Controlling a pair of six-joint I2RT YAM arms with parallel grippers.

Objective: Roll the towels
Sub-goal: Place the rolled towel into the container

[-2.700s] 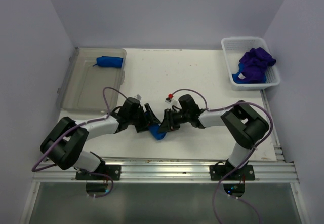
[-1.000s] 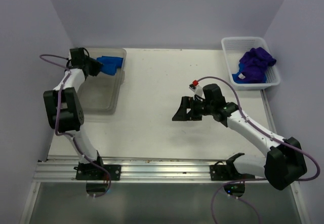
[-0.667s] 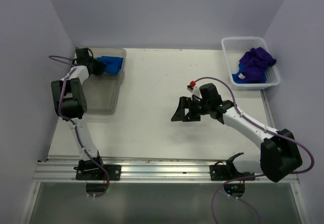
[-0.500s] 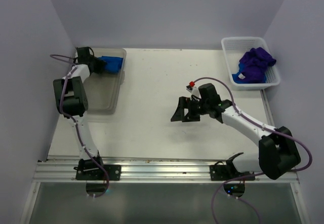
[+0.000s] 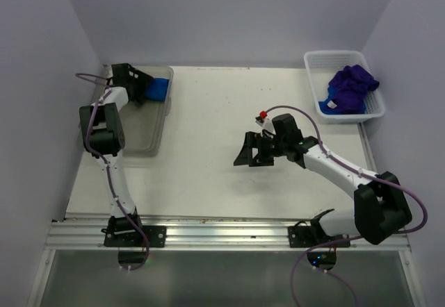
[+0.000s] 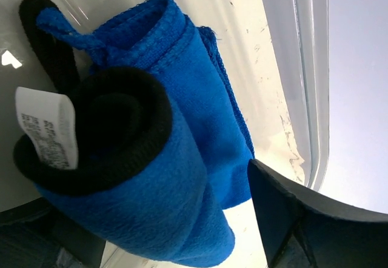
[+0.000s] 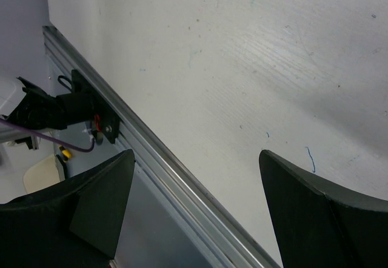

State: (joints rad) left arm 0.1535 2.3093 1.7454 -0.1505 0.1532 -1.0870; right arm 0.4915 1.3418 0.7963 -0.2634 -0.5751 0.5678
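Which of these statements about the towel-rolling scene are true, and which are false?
1. The right end effector holds a blue towel. False: it is open and empty above the bare table.
2. A rolled blue towel lies in the clear bin at the far left. True.
3. The white basket holds purple towels. True.
4. The white basket sits at the table's near left corner. False: it is at the far right corner.
5. The left end effector hangs over the middle of the table. False: it is at the clear bin, beside the rolled blue towel.
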